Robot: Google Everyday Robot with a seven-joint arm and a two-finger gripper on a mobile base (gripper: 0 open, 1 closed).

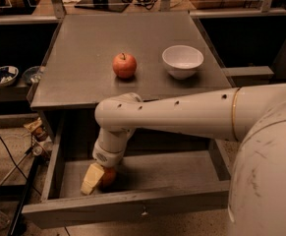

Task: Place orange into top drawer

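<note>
The orange (108, 176) lies low inside the open top drawer (128, 203), at its left front, partly hidden. My gripper (99, 178) reaches down into the drawer from above, and its pale yellow tip stands open at the orange's left side. The white arm (182, 114) crosses in front of the tabletop edge and covers the middle of the drawer. The drawer's small metal pull (143, 211) shows on the front panel.
A red apple (125, 65) and a white bowl (183, 60) stand on the grey tabletop (83, 48) above the drawer. Cables and clutter lie on the floor at the left. The robot's white body (265, 181) fills the right foreground.
</note>
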